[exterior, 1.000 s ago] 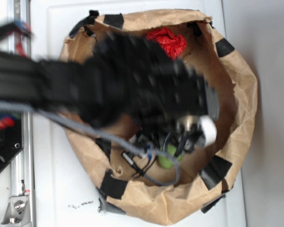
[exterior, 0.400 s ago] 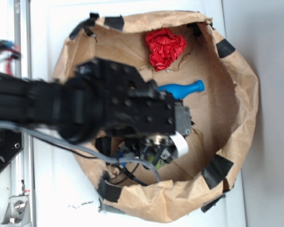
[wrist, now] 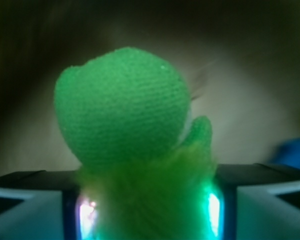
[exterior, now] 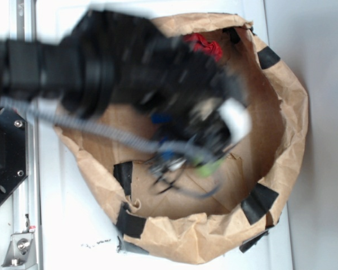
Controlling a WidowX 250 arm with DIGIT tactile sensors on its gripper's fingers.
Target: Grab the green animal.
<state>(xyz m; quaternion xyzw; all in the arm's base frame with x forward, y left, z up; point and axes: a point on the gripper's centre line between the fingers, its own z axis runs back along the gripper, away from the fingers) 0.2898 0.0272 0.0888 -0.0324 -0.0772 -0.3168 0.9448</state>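
The green animal [wrist: 122, 107] fills the wrist view, its smooth rounded green end up and its fuzzy yellow-green middle squeezed between my two fingers [wrist: 35, 210]. My gripper [wrist: 147, 205] is shut on it. In the exterior view the blurred black arm and gripper [exterior: 205, 160] hang over the brown paper bag [exterior: 281, 112], with a bit of the green animal [exterior: 209, 167] showing under the fingers.
A red crumpled ball [exterior: 205, 45] lies at the bag's far side, partly hidden by the arm. A blue shape [wrist: 295, 152] shows at the right edge of the wrist view. Black tape patches [exterior: 259, 202] dot the bag's rim. The bag sits on a white table [exterior: 73, 225].
The arm has swung up and to the right over the bag, carrying the green animal with it. It now covers the blue bottle and part of the red ball.
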